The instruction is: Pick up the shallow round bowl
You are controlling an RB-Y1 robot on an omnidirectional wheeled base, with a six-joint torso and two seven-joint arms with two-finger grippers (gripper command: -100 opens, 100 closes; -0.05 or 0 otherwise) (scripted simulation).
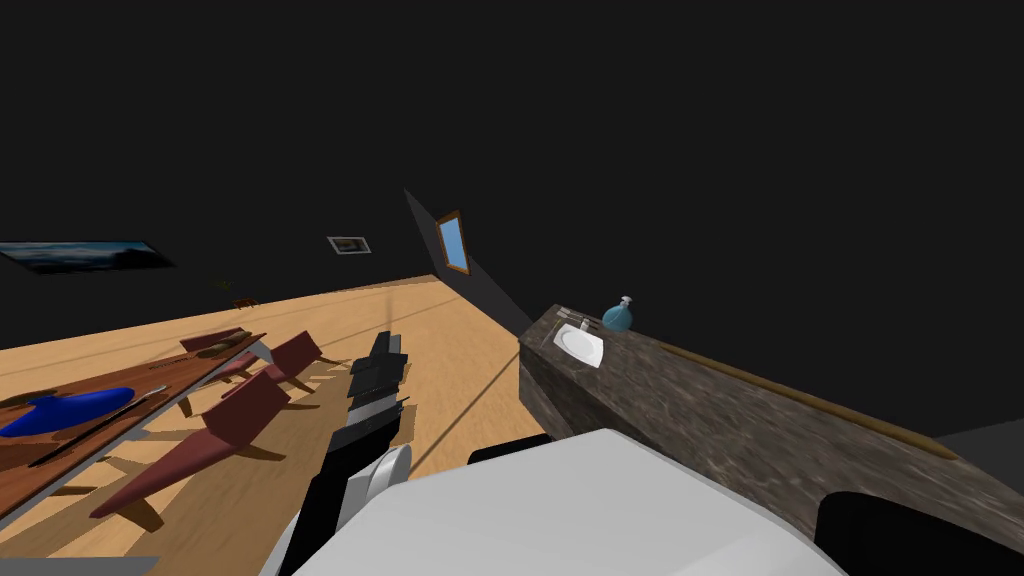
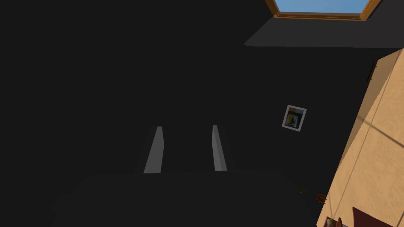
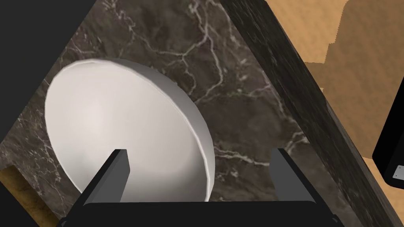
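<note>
The shallow round bowl (image 3: 118,126) is white and rests on a dark veined marble counter (image 3: 236,90). My right gripper (image 3: 199,151) hangs open just above it. One finger (image 3: 114,173) is over the bowl's inside and the other finger (image 3: 286,173) is over bare counter, so the bowl's near rim lies between them. Nothing is gripped. My left arm (image 1: 375,390) reaches forward over the floor, and its gripper (image 2: 186,127) holds its fingers a little apart with nothing between them.
The counter (image 1: 700,400) runs along my right, with a white sink (image 1: 582,344) and a blue soap bottle (image 1: 618,316) at its far end. A long wooden table (image 1: 60,460) carrying a blue object (image 1: 65,410) and red chairs (image 1: 240,415) stand on my left. Wooden floor (image 1: 440,340) lies between.
</note>
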